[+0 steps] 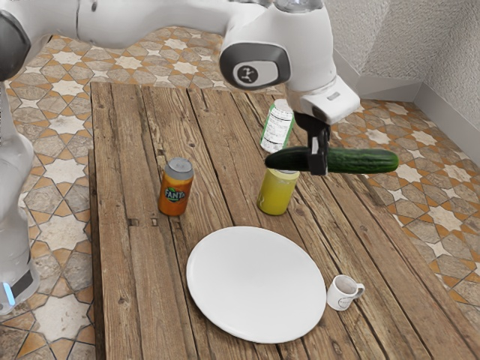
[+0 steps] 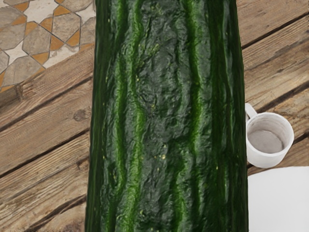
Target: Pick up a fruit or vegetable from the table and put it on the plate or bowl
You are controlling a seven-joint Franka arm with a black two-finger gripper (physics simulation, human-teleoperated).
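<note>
While the gripper (image 1: 319,160) hangs above the wooden table (image 1: 127,225), jaws pinching a cucumber (image 1: 364,160) near its middle, cucumber level, airborne, not over the white plate (image 1: 255,285); small cup (image 1: 343,292) beside plate.

The near finger (image 1: 319,150) of my gripper (image 1: 318,168) covers a band of the cucumber (image 1: 360,160) I clamp, and the far finger sits out of sight behind it. In the exterior view the cucumber's end crosses the top of the yellow jar (image 1: 277,193) at seven o'clock from the gripper. The label print on the white bottle (image 1: 276,127) at ten o'clock is too small to read, as is the mark on the mug (image 1: 342,292) at six o'clock. The bench (image 1: 127,225) runs off the lower edge, and my arm (image 1: 150,19) runs off the upper and left edges.

In the wrist view the cucumber (image 2: 164,121) runs off two opposite edges and hides much of the bench (image 2: 43,130) and part of the handle of the mug (image 2: 268,140). The plate (image 2: 280,198) is cut off at a corner.
</note>
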